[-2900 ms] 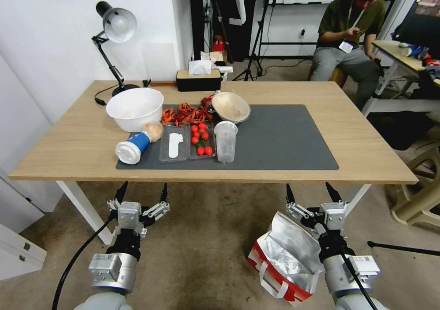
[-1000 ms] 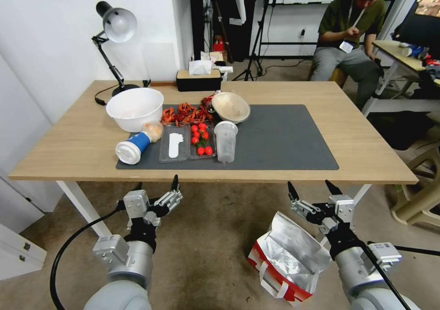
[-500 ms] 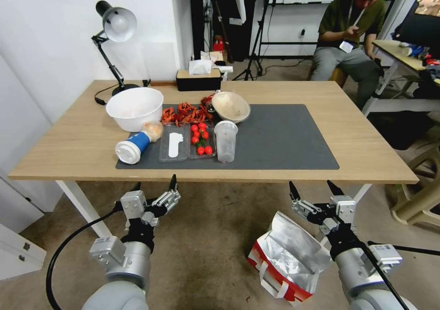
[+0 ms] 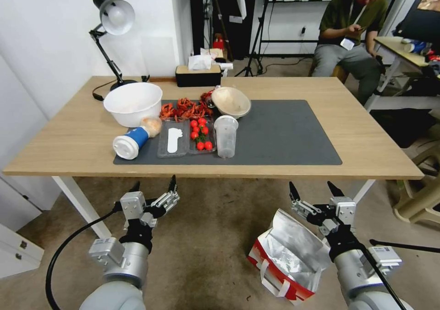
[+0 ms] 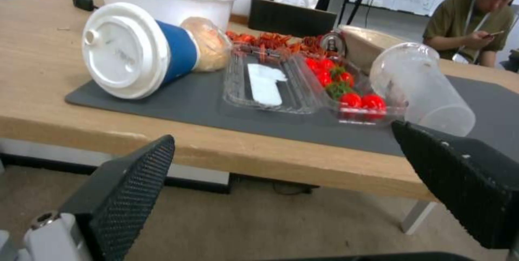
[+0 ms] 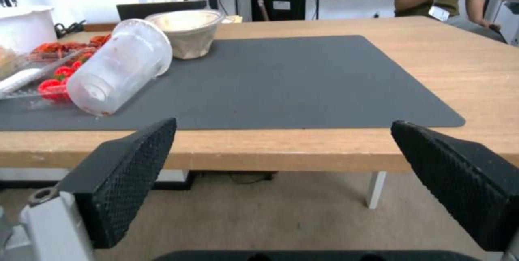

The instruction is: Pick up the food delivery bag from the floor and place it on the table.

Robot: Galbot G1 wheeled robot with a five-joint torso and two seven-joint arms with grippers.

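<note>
The food delivery bag (image 4: 286, 262), red and white with silver foil lining, stands tilted on the floor (image 4: 215, 241) in the head view, its mouth open and a white strap at its near side. My right gripper (image 4: 311, 190) is open just above the bag's far edge, pointing at the table's front edge; nothing is between its fingers (image 6: 124, 172). My left gripper (image 4: 154, 184) is open too, held above bare floor well left of the bag. The table (image 4: 366, 140) carries a dark grey mat (image 4: 284, 136), whose right half is bare in the right wrist view.
On the mat's left half, beside a white bowl (image 4: 133, 103) at the mat's left edge, sit a blue cup (image 4: 130, 143) on its side, clear trays with tomatoes (image 4: 201, 138), a clear cup (image 4: 226, 136) and a beige bowl (image 4: 230, 101). White table legs (image 4: 80, 204) flank the arms. A smaller desk (image 4: 403, 53) stands at the right.
Since the earliest frame the left gripper has turned and swung rightward and the right arm has shifted slightly right. The head camera has moved a little; the bag lies where it was.
</note>
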